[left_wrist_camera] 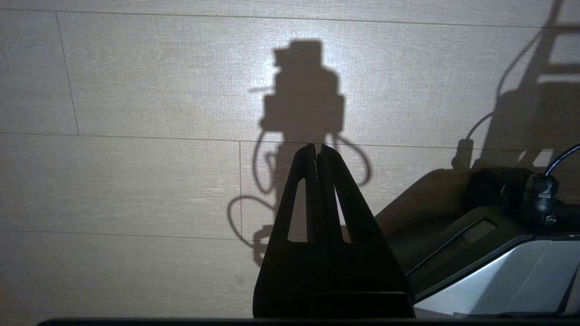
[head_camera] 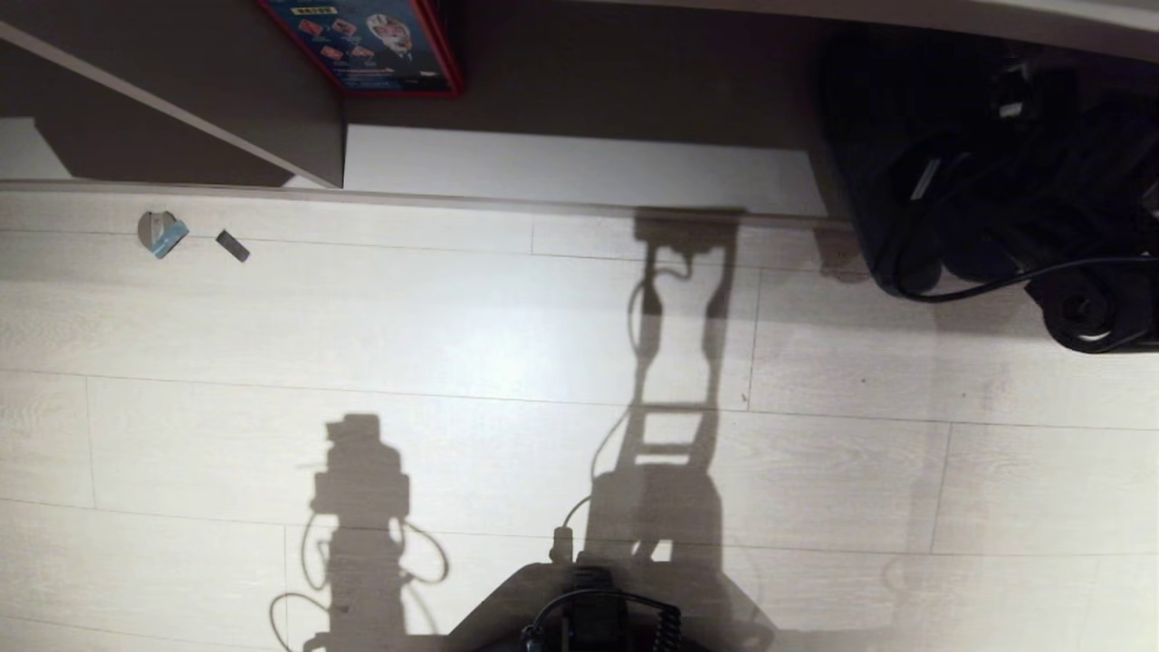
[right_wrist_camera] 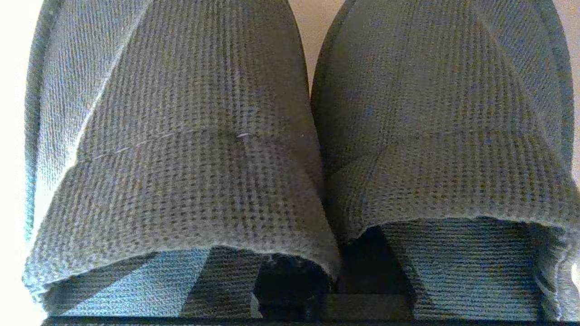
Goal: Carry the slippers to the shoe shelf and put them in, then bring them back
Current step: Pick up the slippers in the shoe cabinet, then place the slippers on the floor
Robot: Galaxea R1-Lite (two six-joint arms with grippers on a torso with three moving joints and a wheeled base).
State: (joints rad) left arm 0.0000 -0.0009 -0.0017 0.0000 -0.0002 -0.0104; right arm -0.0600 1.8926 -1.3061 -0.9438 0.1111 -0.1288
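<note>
a: what fills the right wrist view?
b: the slippers (right_wrist_camera: 299,149), side by side, grey waffle-knit tops touching along the middle.
a: and the right gripper (right_wrist_camera: 312,290)?
b: its dark fingers sit pinched where the two inner edges meet.

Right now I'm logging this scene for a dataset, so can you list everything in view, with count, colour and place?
slippers: two, dark grey knit fabric, side by side filling the right wrist view, held at their inner edges.
floor: one, pale wood-look planks, across the head view.
shoe shelf: one, pale bottom board, shadowed inside, beyond the floor's far edge.
poster: one, blue with red border, inside the shelf, by the divider.
scraps: two small ones, a blue-grey one and a dark one, on the floor at far left.
left end effector: black, shut, empty, over bare floor.
right end effector: black, shut on the slippers.
</note>
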